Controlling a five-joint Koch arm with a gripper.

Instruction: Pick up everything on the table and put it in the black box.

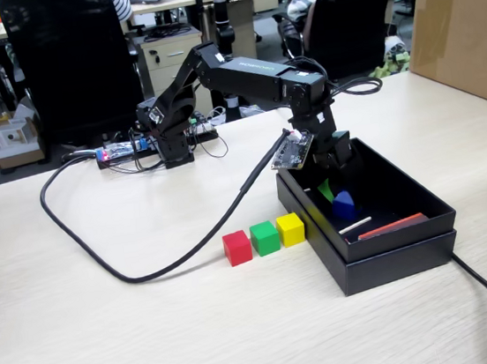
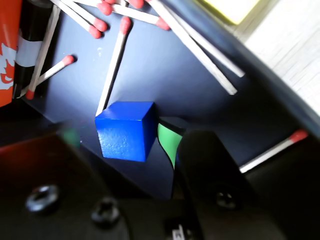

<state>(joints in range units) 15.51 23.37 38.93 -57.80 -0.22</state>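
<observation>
Close under my wrist camera, my gripper (image 2: 150, 150) is hanging spread inside the black box (image 1: 395, 257), with the blue cube (image 2: 125, 131) lying loose on the box floor between the green-padded finger (image 2: 168, 142) and the other, blurred jaw. I am judging this cube delivered. Red cube (image 1: 237, 247), green cube (image 1: 265, 238) and yellow cube (image 1: 291, 228) are waiting in a row on the table (image 1: 112, 340), just outside the box's left wall in the fixed view, yellow nearest the box.

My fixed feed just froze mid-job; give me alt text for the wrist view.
A blue cube rests on the floor of the black box, just beside the gripper, whose green-padded finger stands next to the cube without clasping it. Red-tipped matchsticks lie scattered across the floor behind it.
</observation>
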